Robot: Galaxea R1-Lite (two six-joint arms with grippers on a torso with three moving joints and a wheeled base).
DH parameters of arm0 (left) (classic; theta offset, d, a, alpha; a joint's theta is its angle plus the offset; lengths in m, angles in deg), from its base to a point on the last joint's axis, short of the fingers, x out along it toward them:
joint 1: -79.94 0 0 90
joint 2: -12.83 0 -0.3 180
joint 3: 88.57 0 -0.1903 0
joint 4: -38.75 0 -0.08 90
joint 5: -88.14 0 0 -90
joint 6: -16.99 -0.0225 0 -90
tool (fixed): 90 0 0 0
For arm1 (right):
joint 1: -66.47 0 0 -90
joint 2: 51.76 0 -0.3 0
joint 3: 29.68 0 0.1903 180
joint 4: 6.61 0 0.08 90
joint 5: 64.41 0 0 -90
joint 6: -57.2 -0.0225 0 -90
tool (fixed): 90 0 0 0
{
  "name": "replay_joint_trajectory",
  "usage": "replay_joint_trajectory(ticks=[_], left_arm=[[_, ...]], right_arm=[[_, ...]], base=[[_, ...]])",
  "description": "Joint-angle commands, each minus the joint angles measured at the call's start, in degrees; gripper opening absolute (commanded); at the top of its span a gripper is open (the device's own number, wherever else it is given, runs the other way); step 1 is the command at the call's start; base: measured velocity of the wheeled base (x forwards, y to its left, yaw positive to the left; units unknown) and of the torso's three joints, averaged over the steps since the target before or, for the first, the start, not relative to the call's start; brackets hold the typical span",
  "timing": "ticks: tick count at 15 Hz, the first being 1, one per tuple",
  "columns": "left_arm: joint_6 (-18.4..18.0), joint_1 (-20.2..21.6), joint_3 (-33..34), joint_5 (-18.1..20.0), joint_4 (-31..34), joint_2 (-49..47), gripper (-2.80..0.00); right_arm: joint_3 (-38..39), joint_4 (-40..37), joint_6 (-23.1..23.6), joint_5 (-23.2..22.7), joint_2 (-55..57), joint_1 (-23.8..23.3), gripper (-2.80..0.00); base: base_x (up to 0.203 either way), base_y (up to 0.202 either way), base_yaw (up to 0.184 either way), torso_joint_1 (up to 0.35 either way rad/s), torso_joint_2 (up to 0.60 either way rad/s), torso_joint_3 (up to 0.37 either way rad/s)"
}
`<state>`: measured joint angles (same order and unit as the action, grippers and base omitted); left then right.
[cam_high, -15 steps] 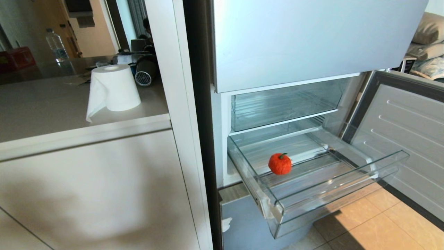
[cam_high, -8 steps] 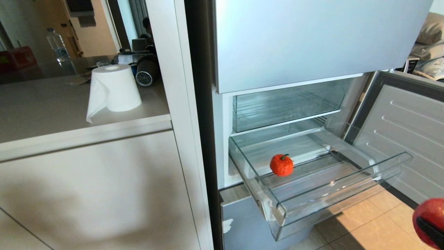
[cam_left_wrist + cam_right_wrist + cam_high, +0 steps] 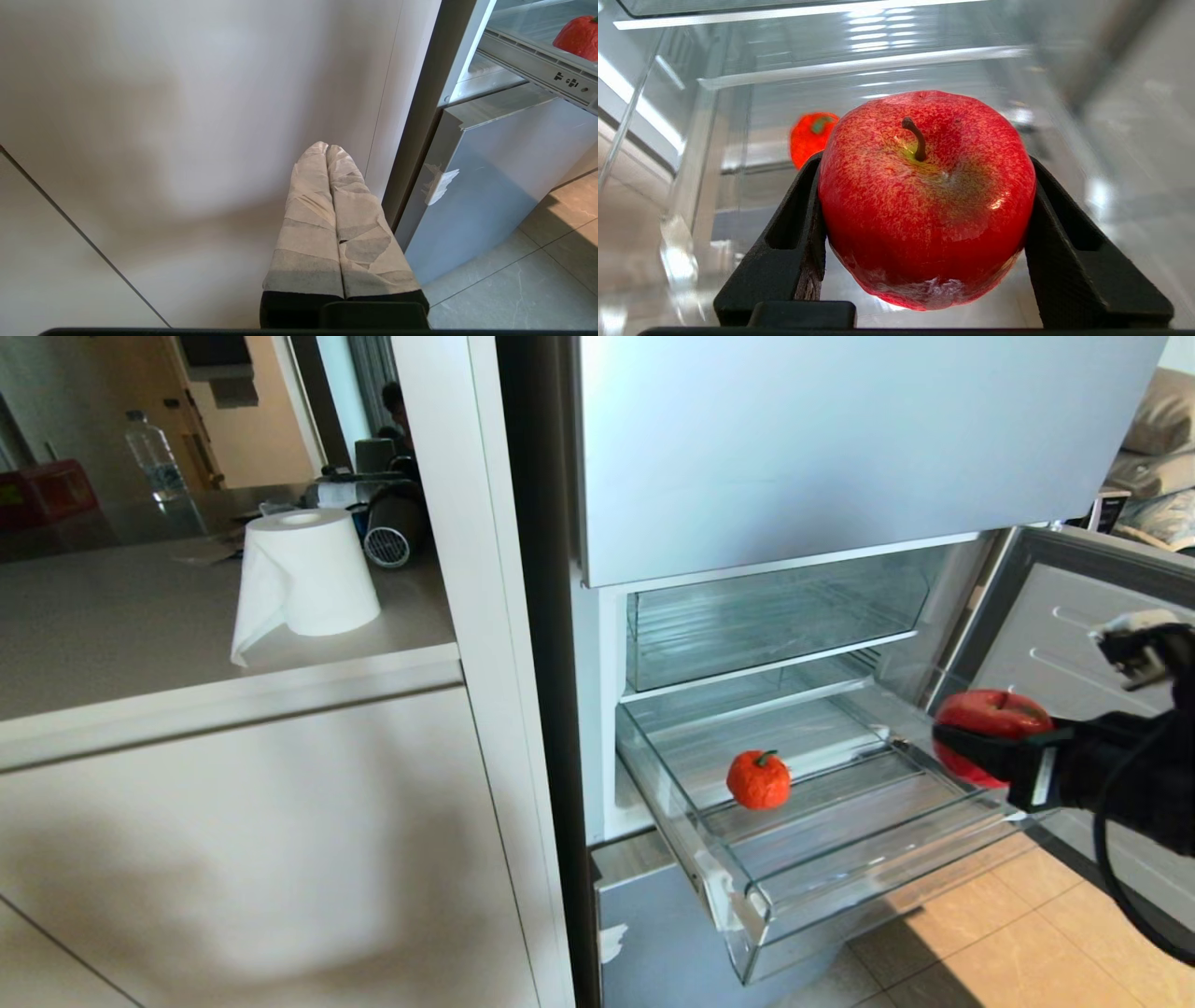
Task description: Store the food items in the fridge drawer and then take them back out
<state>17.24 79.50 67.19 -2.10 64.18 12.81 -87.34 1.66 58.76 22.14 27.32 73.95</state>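
Note:
The clear fridge drawer [image 3: 910, 840] is pulled out of the open fridge. A bumpy orange-red mini pumpkin with a green stem lies on its ribbed floor, and it also shows as the pumpkin [image 3: 810, 135] behind the apple in the right wrist view. My right gripper [image 3: 971, 747] is shut on a shiny red apple [image 3: 991, 714], stem up, just above the drawer's right end. Both black fingers press the apple [image 3: 924, 196] at its sides. My left gripper [image 3: 327, 148] is shut and empty, parked low before the white cabinet.
The open fridge door [image 3: 1092, 709] stands right of the drawer, close behind my right arm. A deeper clear compartment [image 3: 775, 611] sits above the drawer. A paper towel roll [image 3: 303, 574] and a bottle [image 3: 154, 457] stand on the counter at left. Tiled floor [image 3: 1008, 943] lies below.
My right arm has come up from the lower right, carrying the apple from outside the view to just over the drawer's right end. The pumpkin and drawer have not moved.

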Motion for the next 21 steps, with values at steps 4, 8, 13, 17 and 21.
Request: replay_joint_trajectory(ticks=[4,8,13,17,21], left_arm=[[0.0,0.0,0.0,0.0,0.0,0.0,-2.80],[0.0,0.0,0.0,0.0,0.0,0.0,-2.80],[0.0,0.0,0.0,0.0,0.0,0.0,-2.80],[0.0,0.0,0.0,0.0,0.0,0.0,-2.80],[0.0,0.0,0.0,0.0,0.0,0.0,-2.80]], right_arm=[[-8.5,1.8,-0.1,-2.7,19.7,0.1,-2.80],[-14.5,3.3,-0.1,-2.7,27.6,-0.1,-2.80],[-20.9,3.3,-0.1,-2.7,35.5,-0.3,-2.80],[-26.8,3.3,-0.9,-2.7,41.9,-0.4,-2.80],[-30.9,3.3,-2.9,-2.8,45.4,-0.4,-2.80]], base=[[0.000,0.000,0.000,0.000,0.00,0.000],[0.000,0.000,0.000,0.000,0.00,0.000],[0.000,0.000,0.000,0.000,0.00,0.000],[0.000,0.000,0.000,0.000,0.00,0.000],[0.000,0.000,0.000,0.000,0.00,0.000]])
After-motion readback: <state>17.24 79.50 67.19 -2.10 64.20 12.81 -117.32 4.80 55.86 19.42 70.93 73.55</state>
